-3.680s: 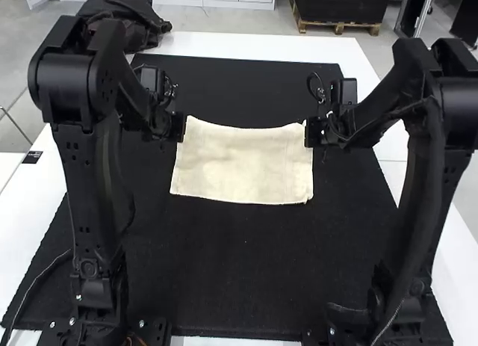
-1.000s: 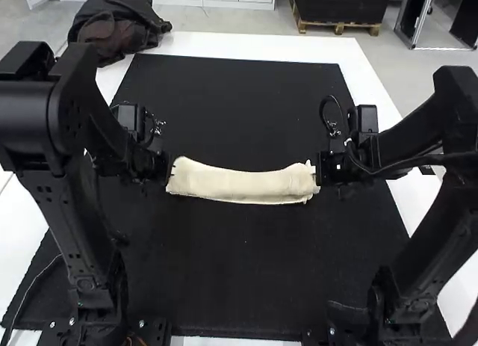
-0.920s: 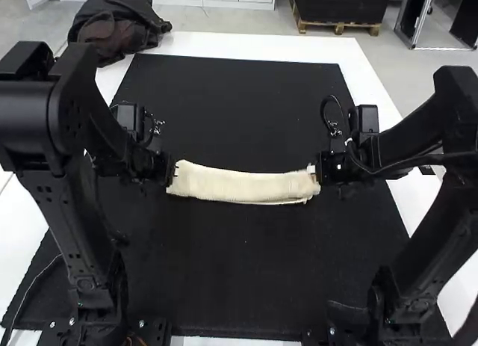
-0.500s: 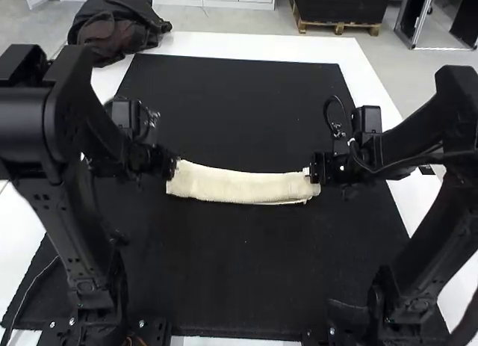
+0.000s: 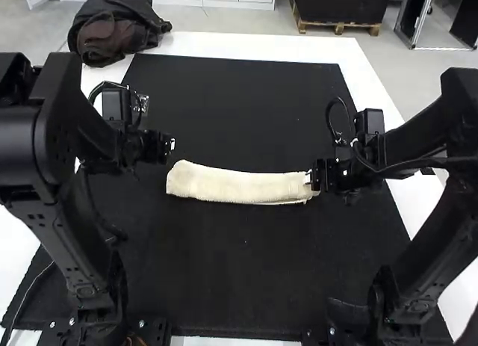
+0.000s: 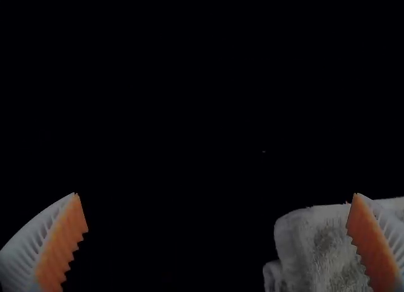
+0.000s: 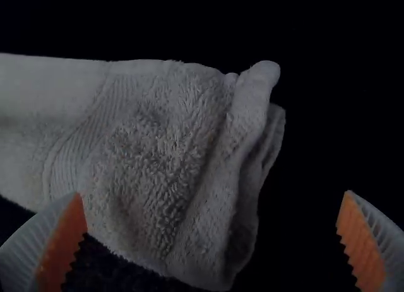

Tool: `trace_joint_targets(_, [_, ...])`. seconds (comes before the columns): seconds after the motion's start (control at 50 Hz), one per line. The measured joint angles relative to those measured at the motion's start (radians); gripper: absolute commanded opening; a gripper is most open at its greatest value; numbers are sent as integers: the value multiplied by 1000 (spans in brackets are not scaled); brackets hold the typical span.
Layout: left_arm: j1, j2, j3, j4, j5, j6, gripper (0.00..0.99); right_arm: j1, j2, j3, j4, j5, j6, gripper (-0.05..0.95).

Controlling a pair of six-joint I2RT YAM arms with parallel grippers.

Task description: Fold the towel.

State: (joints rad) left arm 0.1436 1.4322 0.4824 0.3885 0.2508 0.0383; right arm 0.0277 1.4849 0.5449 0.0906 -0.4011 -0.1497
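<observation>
Gaping wide, left hand (image 5: pixel 171 145) and right hand (image 5: pixel 311 178) flank the towel (image 5: pixel 239 186).

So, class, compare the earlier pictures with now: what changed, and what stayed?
The towel went from a wide rectangle to a narrow strip, its far edge brought toward the robot. The left gripper then let go and drew off up and slightly left; the right gripper let go too. The towel's near edge stayed roughly put.
</observation>
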Motion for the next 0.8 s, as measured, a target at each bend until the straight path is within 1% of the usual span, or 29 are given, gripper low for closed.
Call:
trace_joint_targets(0.14, [0, -11, 0, -3, 0, -2, 959, 0, 37, 4, 18, -3, 0, 910])
trace_joint_targets(0.32, [0, -39, 0, -3, 0, -2, 959, 0, 106, 21, 71, -3, 0, 910])
trace_joint_targets(0.5, [0, -39, 0, -7, 0, -2, 957, 6, 150, 42, 93, -3, 0, 910])
trace_joint_targets(0.8, [0, -39, 0, -2, 0, -2, 957, 48, 204, 66, 126, 6, 11, 910])
